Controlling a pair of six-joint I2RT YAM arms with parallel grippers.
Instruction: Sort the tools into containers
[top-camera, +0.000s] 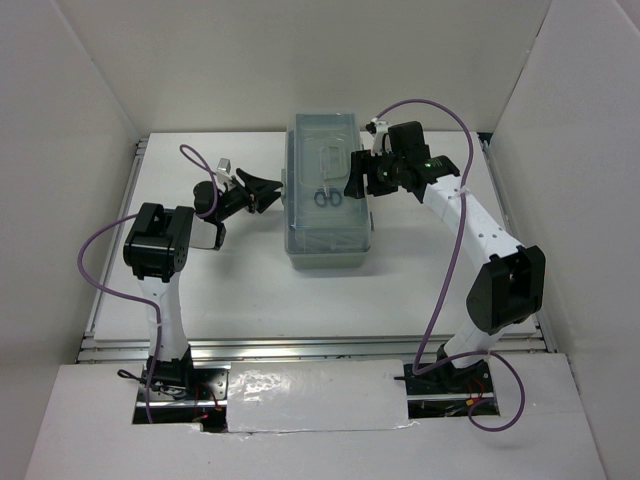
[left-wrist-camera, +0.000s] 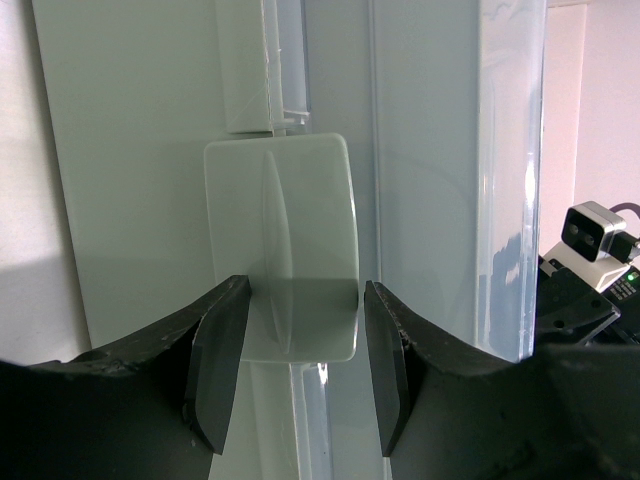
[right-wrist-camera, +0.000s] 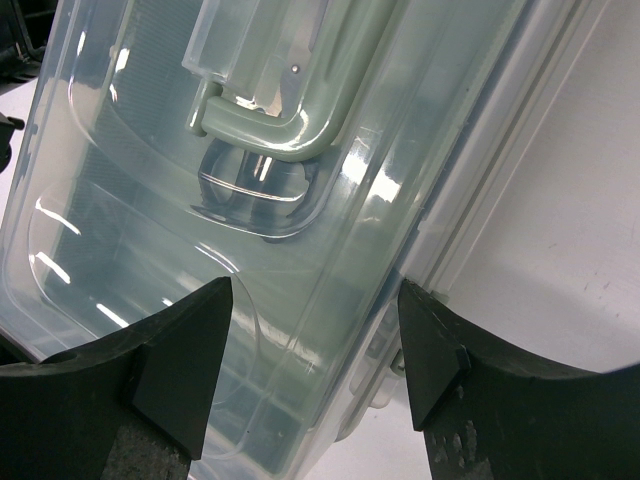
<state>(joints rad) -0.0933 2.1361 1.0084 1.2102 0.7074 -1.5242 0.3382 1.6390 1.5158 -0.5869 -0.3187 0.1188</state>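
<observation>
Here, parted left fingers (left-wrist-camera: 225, 370) flank the toolbox latch (left-wrist-camera: 290, 240).

You see the sage-green plastic toolbox (top-camera: 328, 255) only in part from both wrists: its walls run off the top edge. Under its translucent lid (right-wrist-camera: 150, 200) the contents blur to grey (overhead, the black-handled scissors (top-camera: 325, 198) are two tiny loops, blades too small to tell). Whether the left gripper (left-wrist-camera: 306, 320) touches the pale green latch (left-wrist-camera: 280, 220) you cannot tell; one lower corner hides behind a black finger (left-wrist-camera: 225, 370).
</observation>
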